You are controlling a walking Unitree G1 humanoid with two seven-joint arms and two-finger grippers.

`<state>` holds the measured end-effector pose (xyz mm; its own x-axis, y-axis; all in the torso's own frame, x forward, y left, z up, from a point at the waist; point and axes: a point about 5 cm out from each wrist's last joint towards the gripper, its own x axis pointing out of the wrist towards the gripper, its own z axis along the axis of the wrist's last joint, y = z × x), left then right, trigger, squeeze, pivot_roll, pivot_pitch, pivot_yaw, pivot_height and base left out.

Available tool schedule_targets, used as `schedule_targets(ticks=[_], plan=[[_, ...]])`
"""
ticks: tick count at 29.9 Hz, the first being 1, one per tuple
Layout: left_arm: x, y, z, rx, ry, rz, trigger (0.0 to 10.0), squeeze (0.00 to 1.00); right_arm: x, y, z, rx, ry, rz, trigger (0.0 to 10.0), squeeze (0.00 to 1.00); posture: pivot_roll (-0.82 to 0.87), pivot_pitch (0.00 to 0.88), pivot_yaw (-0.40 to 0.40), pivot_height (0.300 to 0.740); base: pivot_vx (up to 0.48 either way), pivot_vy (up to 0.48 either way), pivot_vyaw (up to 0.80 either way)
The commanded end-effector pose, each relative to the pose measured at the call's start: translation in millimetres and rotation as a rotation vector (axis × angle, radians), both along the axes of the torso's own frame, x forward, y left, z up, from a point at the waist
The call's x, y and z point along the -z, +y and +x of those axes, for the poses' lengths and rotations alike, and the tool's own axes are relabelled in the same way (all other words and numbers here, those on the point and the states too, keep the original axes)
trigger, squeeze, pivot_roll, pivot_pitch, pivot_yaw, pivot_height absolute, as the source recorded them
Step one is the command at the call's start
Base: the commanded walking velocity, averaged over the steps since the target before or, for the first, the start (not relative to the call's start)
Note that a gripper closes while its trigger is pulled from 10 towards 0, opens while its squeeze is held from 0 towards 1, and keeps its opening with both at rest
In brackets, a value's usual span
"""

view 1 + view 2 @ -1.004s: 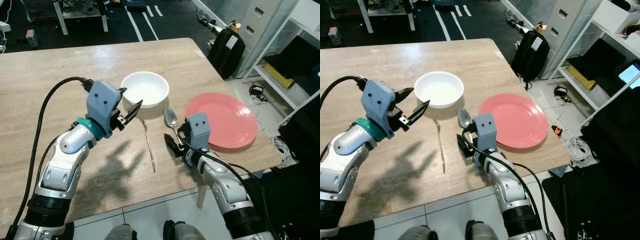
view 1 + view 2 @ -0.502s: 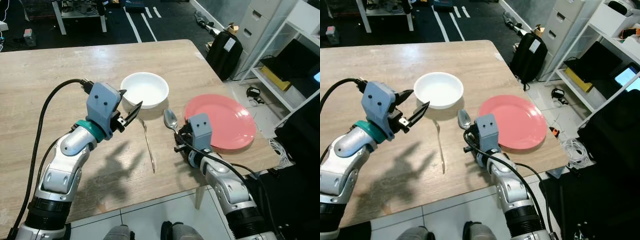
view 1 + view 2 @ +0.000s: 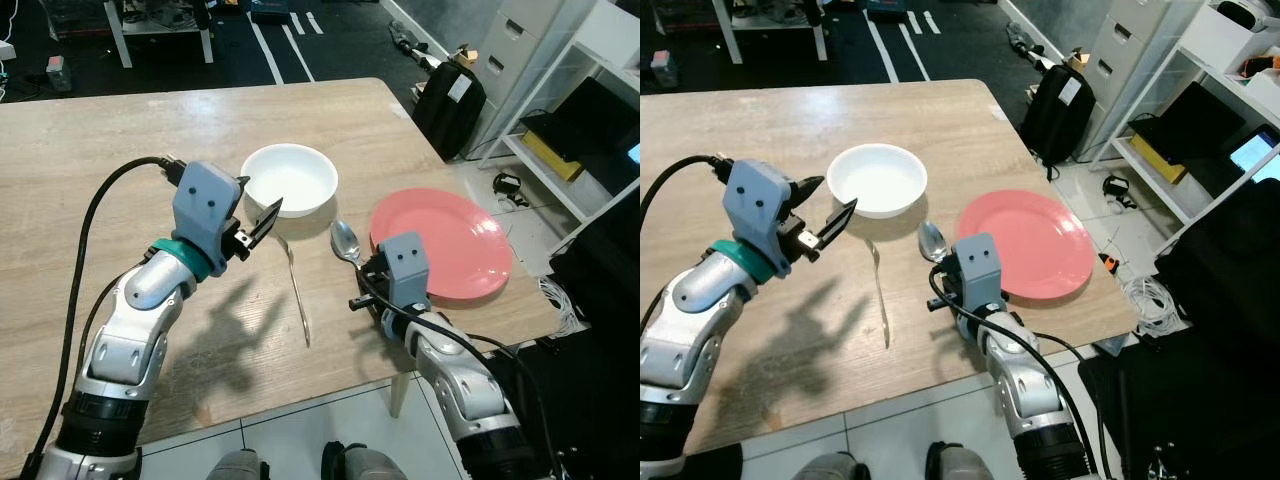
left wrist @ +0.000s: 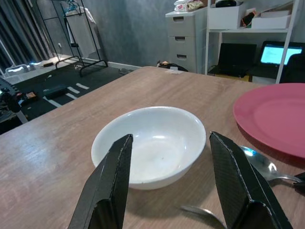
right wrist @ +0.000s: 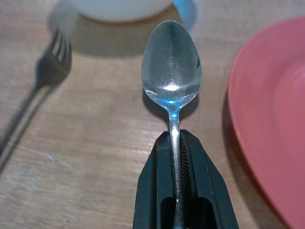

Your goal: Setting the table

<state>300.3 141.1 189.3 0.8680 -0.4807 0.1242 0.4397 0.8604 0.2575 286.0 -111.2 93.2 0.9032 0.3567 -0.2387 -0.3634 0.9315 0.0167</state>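
A metal spoon [image 3: 345, 241] lies between the white bowl [image 3: 290, 178] and the pink plate [image 3: 445, 240] on the wooden table [image 3: 120, 120]. My right gripper [image 3: 362, 292] is shut on the spoon's handle, and the right wrist view shows the spoon [image 5: 172, 62] sticking out past the two closed fingers [image 5: 157, 181]. A fork [image 3: 297, 290] lies left of the spoon, below the bowl. My left gripper [image 3: 257, 205] hovers open just left of the bowl. In the left wrist view, the bowl [image 4: 150, 143] sits between its spread fingers [image 4: 107, 191].
The table's front edge [image 3: 300, 400] is close to me and its right edge runs just past the plate. A black backpack [image 3: 452, 100], grey drawers [image 3: 525, 40] and a white shelf [image 3: 590, 120] stand on the floor to the right.
My right gripper has moved in along the spoon's handle and shut on it. The spoon's bowl has shifted slightly toward the plate. The left arm has held still.
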Motion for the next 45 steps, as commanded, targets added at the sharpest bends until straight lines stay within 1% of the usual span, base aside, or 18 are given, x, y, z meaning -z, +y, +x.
schedule_targets(ticks=[1, 2, 6, 7, 9, 10, 11, 12, 14, 16, 19, 21, 26, 27, 29, 34, 39, 45], plan=[[3, 1.1, 0.9, -0.009, 0.012, 0.008, 10.0, 0.00, -18, -0.9, 1.3, 0.008, -0.084, 0.043, 0.0, 0.00, 0.08, 0.000, -0.007, 0.740, 0.000, 0.000, 0.00], [3, 1.1, 0.9, -0.009, 0.012, 0.008, 10.0, 0.00, -18, -0.9, 1.3, 0.008, -0.084, 0.043, 0.0, 0.00, 0.08, 0.000, -0.007, 0.740, 0.000, 0.000, 0.00], [6, 3.2, 1.5, -0.036, 0.017, 0.003, 10.0, 0.00, -33, -5.3, 0.4, 0.039, -0.157, 0.067, 0.0, 0.00, 0.08, 0.000, -0.005, 0.740, 0.000, 0.000, 0.00], [5, 5.4, 4.3, -0.072, 0.013, -0.008, 10.0, 0.00, -49, -13.0, 1.6, 0.107, -0.236, 0.115, 0.0, 0.00, 0.07, 0.000, -0.005, 0.740, 0.000, 0.000, 0.00], [5, 5.4, 4.3, -0.072, 0.013, -0.008, 10.0, 0.00, -49, -13.0, 1.6, 0.107, -0.236, 0.115, 0.0, 0.00, 0.07, 0.000, -0.005, 0.740, 0.000, 0.000, 0.00], [6, 7.7, 7.4, -0.118, 0.009, -0.018, 10.0, 0.00, -64, -24.0, 2.9, 0.190, -0.315, 0.164, 9.6, 0.00, 0.07, 0.000, -0.002, 0.740, 0.000, 0.000, 0.00], [6, 8.8, 9.6, -0.145, 0.010, -0.026, 10.0, 0.00, -74, -34.1, 3.7, 0.261, -0.377, 0.186, 10.0, 0.00, 0.07, 0.000, -0.002, 0.740, 0.000, 0.000, 0.00], [6, 8.8, 9.6, -0.145, 0.010, -0.026, 10.0, 0.00, -74, -34.1, 3.7, 0.261, -0.377, 0.186, 10.0, 0.00, 0.07, 0.000, -0.002, 0.740, 0.000, 0.000, 0.00], [6, 10.2, 12.2, -0.171, 0.008, -0.034, 10.0, 0.00, -81, -48.0, 5.2, 0.354, -0.434, 0.195, 10.0, 0.00, 0.07, 0.000, -0.001, 0.740, 0.000, 0.000, 0.00], [6, 12.8, 15.0, -0.205, 0.007, -0.046, 10.0, 0.00, -81, -55.1, 4.9, 0.396, -0.454, 0.197, 10.0, 0.00, 0.07, 0.000, -0.002, 0.740, 0.000, 0.000, 0.00], [5, 12.9, 16.4, -0.216, 0.004, -0.049, 10.0, 0.00, -81, -60.4, 5.0, 0.427, -0.464, 0.195, 10.0, 0.00, 0.07, 0.000, -0.005, 0.740, 0.000, 0.000, 0.00], [4, 12.2, 18.6, -0.225, -0.004, -0.055, 10.0, 0.00, -82, -74.3, 6.2, 0.501, -0.481, 0.160, 10.0, 0.00, 0.06, 0.000, -0.003, 0.740, 0.000, 0.000, 0.00], [6, 11.3, 20.7, -0.238, 0.007, -0.061, 10.0, 0.00, -80, -83.7, 7.1, 0.546, -0.483, 0.130, 10.0, 0.00, 0.05, 0.000, 0.009, 0.740, 0.000, 0.000, 0.00], [6, 11.3, 20.7, -0.238, 0.007, -0.061, 10.0, 0.00, -80, -83.7, 7.1, 0.546, -0.483, 0.130, 10.0, 0.00, 0.05, 0.000, 0.009, 0.740, 0.000, 0.000, 0.00], [14, 7.7, 24.6, -0.267, 0.069, -0.108, 10.0, 0.00, -77, -85.3, 7.3, 0.569, -0.474, 0.133, 10.0, 0.00, 0.05, 0.000, 0.010, 0.740, 0.000, 0.000, 0.00], [23, 5.3, 25.0, -0.314, 0.113, -0.130, 10.0, 0.00, -74, -82.8, 5.3, 0.572, -0.471, 0.140, 10.0, 0.00, 0.04, 0.000, 0.010, 0.740, 0.000, 0.000, 0.00], [25, 8.7, 26.3, -0.352, 0.114, -0.139, 10.0, 0.00, -71, -82.4, 5.5, 0.569, -0.468, 0.136, 10.0, 0.00, 0.05, 0.000, 0.014, 0.740, 0.000, 0.000, 0.00], [23, 10.6, 27.4, -0.361, 0.111, -0.147, 10.0, 0.00, -72, -82.7, 8.5, 0.575, -0.469, 0.136, 10.0, 0.00, 0.05, 0.000, 0.011, 0.740, -0.141, 0.000, 0.00]])
